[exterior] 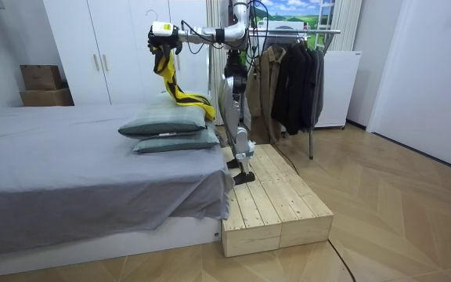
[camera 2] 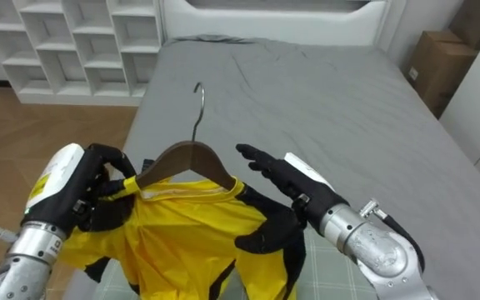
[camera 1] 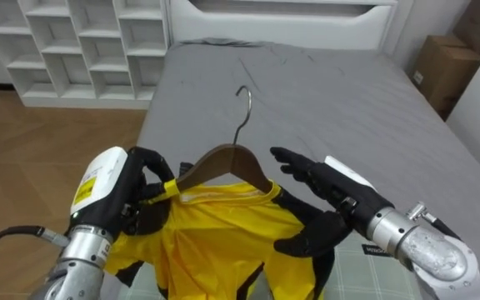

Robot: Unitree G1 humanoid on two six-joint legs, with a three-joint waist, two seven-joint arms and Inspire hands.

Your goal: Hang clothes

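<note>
- Yellow shirt (camera 1: pixel 223 229) sits at 6 o'clock, draped on a wooden hanger (camera 1: pixel 223 160) with its hook pointing to 12.
- Left hand (camera 1: pixel 144 192) at 8 o'clock: fingers curled tight round the hanger's left end and the shirt shoulder.
- Right hand (camera 1: pixel 327 192) at 4 o'clock: fingers straight and spread, just beside the hanger's right arm, holding nothing; can't tell if it touches.
- Grey bed (camera 1: pixel 323 100) lies beneath, white shelf unit (camera 1: pixel 82 42) at 11, cardboard box (camera 1: pixel 444 67) at 2.
- Room view: robot stands on a wooden platform (exterior: pixel 276 204) beside the bed, arms raised over the pillows (exterior: pixel 171 129), clothes rack (exterior: pixel 296 78) behind it.
</note>
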